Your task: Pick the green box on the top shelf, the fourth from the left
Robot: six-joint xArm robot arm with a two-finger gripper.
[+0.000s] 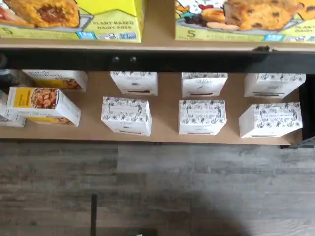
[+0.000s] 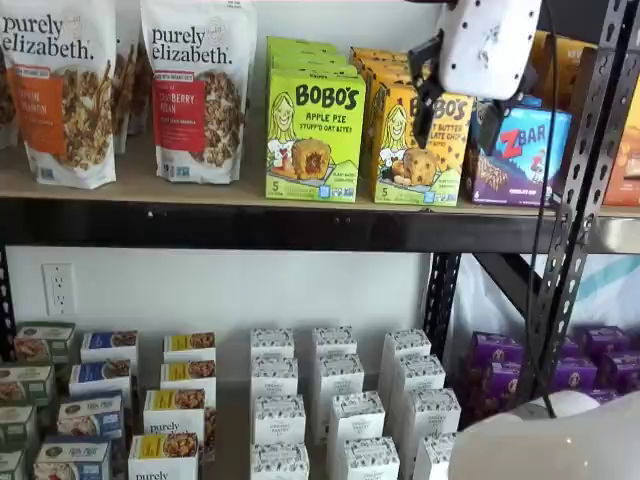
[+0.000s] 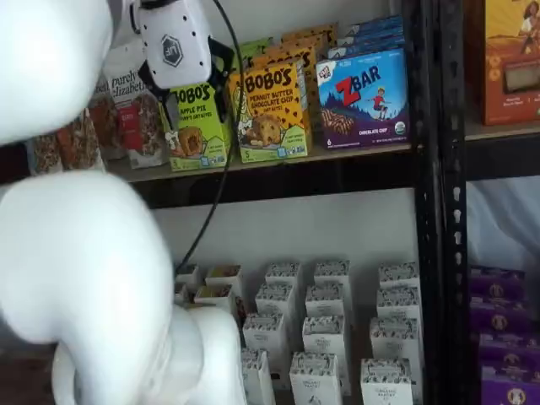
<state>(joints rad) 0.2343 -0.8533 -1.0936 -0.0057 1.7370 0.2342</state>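
Two granola bags [image 2: 200, 90] to the left of the green box [image 2: 315, 135], reading "purely elizabeth". Green box upright at the front edge of the top shelf [image 2: 200, 195], more lime boxes lined up behind it. Just beside on its right, touching or nearly so, yellow-orange Bobo's box [image 2: 415, 150]; further right, blue ZBar box [image 2: 520, 150]. Claw [image 2: 455, 105] in front of the yellow-orange box, off to the right of the green one in that shelf view, white body above, black fingers [image 2: 425, 85] hanging down with a gap between: open, empty. In a shelf view, white body [image 3: 175, 38] covering the green box's upper part [image 3: 198, 126], black cable [image 3: 221, 152] trailing down across the shelf's rail. Lower level: rows of small white boxes [image 2: 335, 385], purple boxes [image 2: 575, 370] at right. Wrist view: lower edges of two boxes above the black rail [image 1: 157, 60], white boxes [image 1: 126, 115] below.
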